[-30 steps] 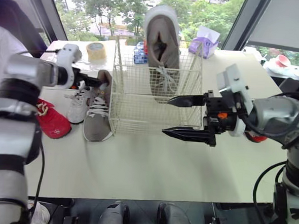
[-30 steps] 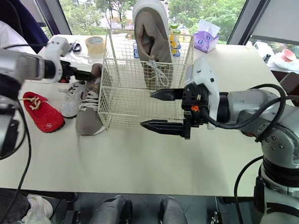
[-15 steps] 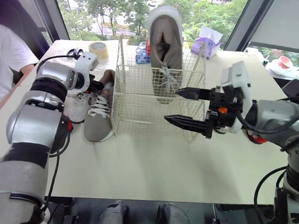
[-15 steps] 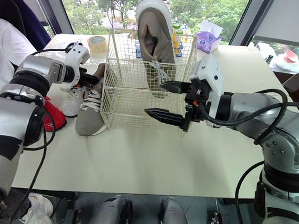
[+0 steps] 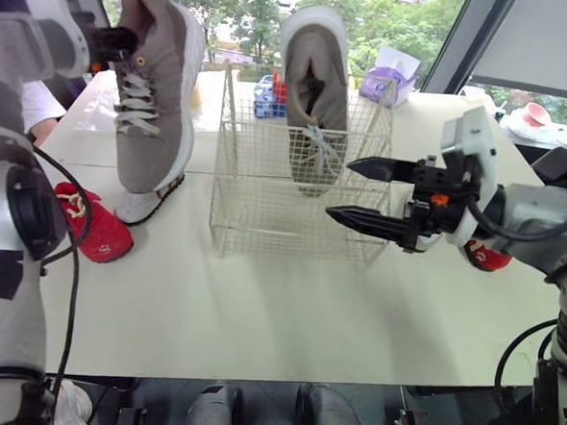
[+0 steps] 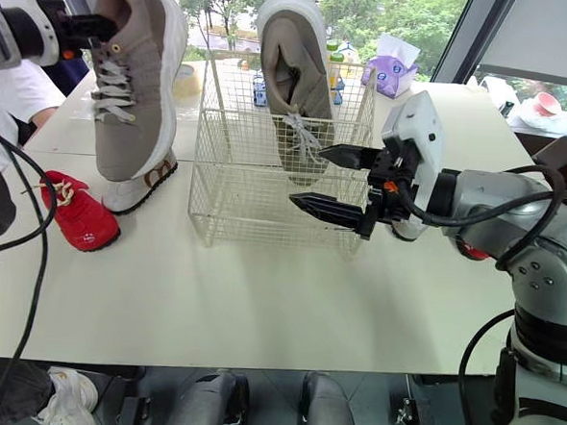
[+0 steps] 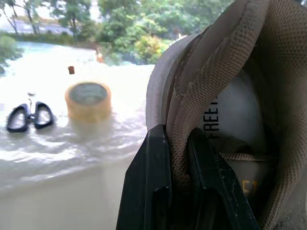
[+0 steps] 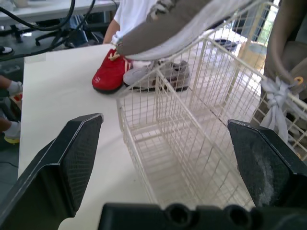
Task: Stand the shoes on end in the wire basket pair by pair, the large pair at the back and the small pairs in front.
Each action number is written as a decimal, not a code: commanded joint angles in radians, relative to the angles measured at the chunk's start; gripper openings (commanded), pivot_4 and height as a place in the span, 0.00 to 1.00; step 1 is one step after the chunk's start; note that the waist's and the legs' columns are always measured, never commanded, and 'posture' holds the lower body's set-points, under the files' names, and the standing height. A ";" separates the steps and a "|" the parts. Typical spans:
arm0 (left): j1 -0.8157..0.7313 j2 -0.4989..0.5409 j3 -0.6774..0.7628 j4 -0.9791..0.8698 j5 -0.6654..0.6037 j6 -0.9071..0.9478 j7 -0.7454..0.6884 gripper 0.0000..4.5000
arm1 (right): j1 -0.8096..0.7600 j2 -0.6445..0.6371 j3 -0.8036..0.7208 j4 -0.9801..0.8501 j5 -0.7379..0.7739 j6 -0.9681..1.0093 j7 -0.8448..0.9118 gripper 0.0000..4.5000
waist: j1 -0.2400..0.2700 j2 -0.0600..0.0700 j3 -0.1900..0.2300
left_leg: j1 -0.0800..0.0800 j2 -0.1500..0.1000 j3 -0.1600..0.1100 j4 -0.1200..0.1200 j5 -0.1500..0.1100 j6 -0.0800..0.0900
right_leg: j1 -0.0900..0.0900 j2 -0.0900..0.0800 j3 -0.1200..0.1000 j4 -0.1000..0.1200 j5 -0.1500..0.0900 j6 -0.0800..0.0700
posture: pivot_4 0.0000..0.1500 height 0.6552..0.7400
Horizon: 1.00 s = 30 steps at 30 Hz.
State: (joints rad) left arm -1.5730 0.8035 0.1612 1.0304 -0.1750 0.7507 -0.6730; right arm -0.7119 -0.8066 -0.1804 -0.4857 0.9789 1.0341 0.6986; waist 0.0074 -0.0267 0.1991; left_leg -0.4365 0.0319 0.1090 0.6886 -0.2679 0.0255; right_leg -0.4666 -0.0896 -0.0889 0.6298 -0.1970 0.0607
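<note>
Barely begun. On desk (image 5: 258,307), wire basket (image 5: 295,189) with one large grey shoe (image 5: 315,89) on end at back. Aloft left of basket, its mate (image 5: 156,99), heel collar pinched in jaws of left gripper (image 5: 119,39). Outside, small red shoe (image 5: 90,225). Jaws of right gripper (image 5: 339,189) wide, empty.

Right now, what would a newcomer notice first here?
The left tool holds a grey shoe in the air by its heel collar, left of the basket. A second grey shoe stands on end at the back of the basket, heel poking above the rim. The right tool hovers open at the basket's right side.
</note>
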 commanded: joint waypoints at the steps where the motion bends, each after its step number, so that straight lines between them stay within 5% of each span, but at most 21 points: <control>1: -0.033 -0.015 0.224 -0.145 -0.143 -0.210 0.133 0.01 | -0.036 0.004 -0.012 0.031 -0.011 -0.047 0.011 1.00 | 0.004 -0.001 0.000 | 0.000 0.001 -0.001 0.002 0.000 0.000 | 0.000 0.000 0.000 0.001 0.000 0.000 | 1.00 1.00; 5: -0.028 -0.159 0.351 -0.350 -0.242 -0.461 0.250 0.01 | -0.062 0.007 -0.025 0.069 -0.024 -0.075 0.003 1.00 | 0.010 -0.002 0.001 | -0.010 0.001 -0.006 0.011 0.003 -0.004 | -0.001 -0.001 -0.007 0.001 0.001 0.002 | 1.00 1.00; 14: 0.082 -0.467 0.171 -0.598 -0.162 -0.722 0.356 0.01 | -0.073 -0.025 -0.050 0.078 -0.019 -0.074 -0.015 1.00 | 0.008 -0.002 0.000 | -0.005 -0.006 -0.003 0.013 -0.001 0.005 | 0.011 -0.007 -0.006 -0.009 0.007 0.012 | 1.00 1.00; 30: 0.294 -0.605 0.059 -0.539 -0.065 -0.871 0.427 0.01 | -0.088 -0.035 -0.057 0.065 0.001 -0.064 -0.063 1.00 | 0.008 -0.001 -0.001 | -0.004 -0.004 -0.002 0.012 -0.001 0.006 | 0.009 -0.006 -0.005 -0.010 0.008 0.012 | 1.00 1.00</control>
State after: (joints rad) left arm -1.3071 0.2087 0.2489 0.5126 -0.2636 -0.1243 -0.2526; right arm -0.7818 -0.8245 -0.1937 -0.3921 0.9658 0.9760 0.6410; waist 0.0154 -0.0273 0.1985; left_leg -0.4406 0.0274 0.1071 0.7005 -0.2688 0.0313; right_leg -0.4566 -0.0963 -0.0937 0.6191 -0.1890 0.0726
